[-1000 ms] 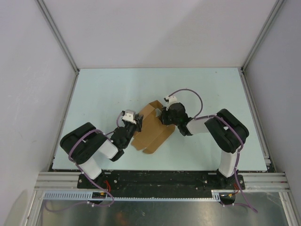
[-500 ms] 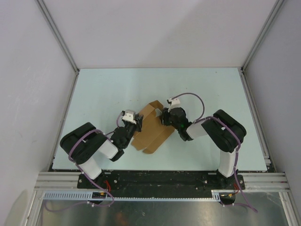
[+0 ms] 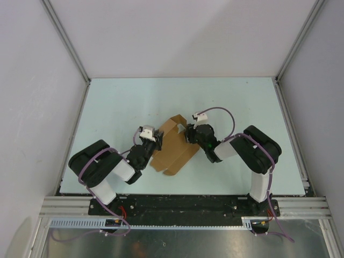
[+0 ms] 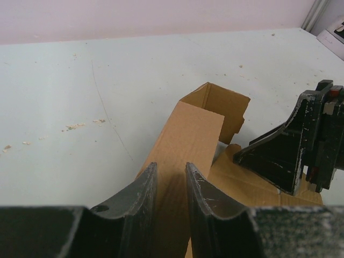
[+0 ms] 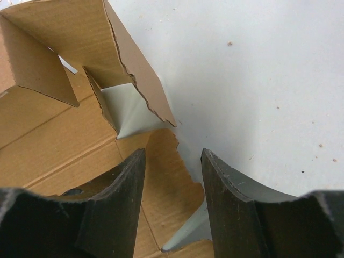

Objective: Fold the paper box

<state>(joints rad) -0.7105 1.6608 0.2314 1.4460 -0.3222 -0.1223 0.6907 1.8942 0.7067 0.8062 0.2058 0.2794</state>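
Top external: the right gripper (image 3: 186, 129) has barely shifted, fingers parted and empty over the paper box (image 3: 174, 153) at mid-table (image 3: 107, 107), while the left gripper (image 3: 157, 141) stays, fingers narrowly straddling its left wall, grip unclear.

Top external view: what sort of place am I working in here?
Probably an enclosed robotics lab cell: plain white panel walls on an aluminium-profile frame, a pale-blue tabletop, and black-and-white left arm and right arm working a tan-brown cardboard box.
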